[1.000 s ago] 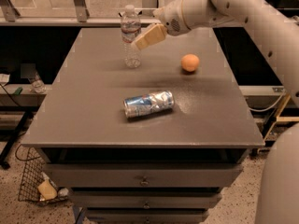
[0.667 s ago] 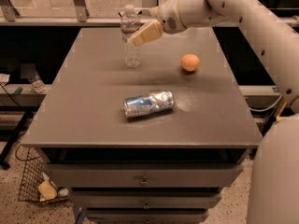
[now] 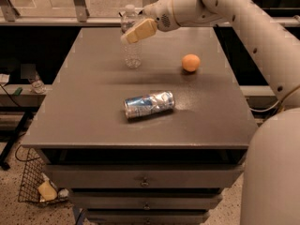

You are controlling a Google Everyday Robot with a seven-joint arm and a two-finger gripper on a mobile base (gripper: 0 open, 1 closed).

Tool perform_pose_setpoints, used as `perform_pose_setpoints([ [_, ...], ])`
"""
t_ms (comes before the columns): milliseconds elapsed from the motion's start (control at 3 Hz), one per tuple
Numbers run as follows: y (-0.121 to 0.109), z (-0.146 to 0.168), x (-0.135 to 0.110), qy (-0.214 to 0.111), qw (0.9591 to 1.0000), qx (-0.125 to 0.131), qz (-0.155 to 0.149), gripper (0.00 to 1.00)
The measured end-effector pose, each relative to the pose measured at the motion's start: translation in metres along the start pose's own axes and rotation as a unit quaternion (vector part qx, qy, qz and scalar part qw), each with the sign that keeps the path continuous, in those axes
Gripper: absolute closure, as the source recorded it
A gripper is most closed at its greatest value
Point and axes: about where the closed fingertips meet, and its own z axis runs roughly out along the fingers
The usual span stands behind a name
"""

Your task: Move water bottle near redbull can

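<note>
The white arm (image 3: 234,8) reaches in from the upper right, beyond the redbull can (image 3: 149,105). It stretches leftward in a long, nearly level line, and its thick wrist section tapers toward the end effector (image 3: 137,31). The arm's lower segment slopes down the right side toward the robot's rounded body (image 3: 274,172), which stands right of the can.

The end effector is behind the can and slightly to its left. It points down and left, and its tan tip lies across the upper part of the water bottle (image 3: 133,55). It is not gripping the bottle, but whether it is open cannot be told from this view.

The water bottle stands upright on the grey surface (image 3: 84,111), well behind the can and a little to its left, with its white cap above the end effector.

The redbull can lies on its side near the middle of the surface, its long axis running left to right. An orange (image 3: 191,62) sits behind and to the right of the can, well apart from it.

Drawers (image 3: 145,179) are set in the front below the can. A wire basket (image 3: 30,186) sits on the floor to the can's lower left.
</note>
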Motion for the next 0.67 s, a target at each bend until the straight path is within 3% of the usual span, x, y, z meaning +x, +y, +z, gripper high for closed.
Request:
perform_pose_setpoints([
  [333,0.0011,0.0043,-0.0030,0.004,1.0000,-0.002,-0.002,0.15],
  [667,0.0031,0.0095,-0.0070,0.004,1.0000,-0.007,-0.003,0.40],
])
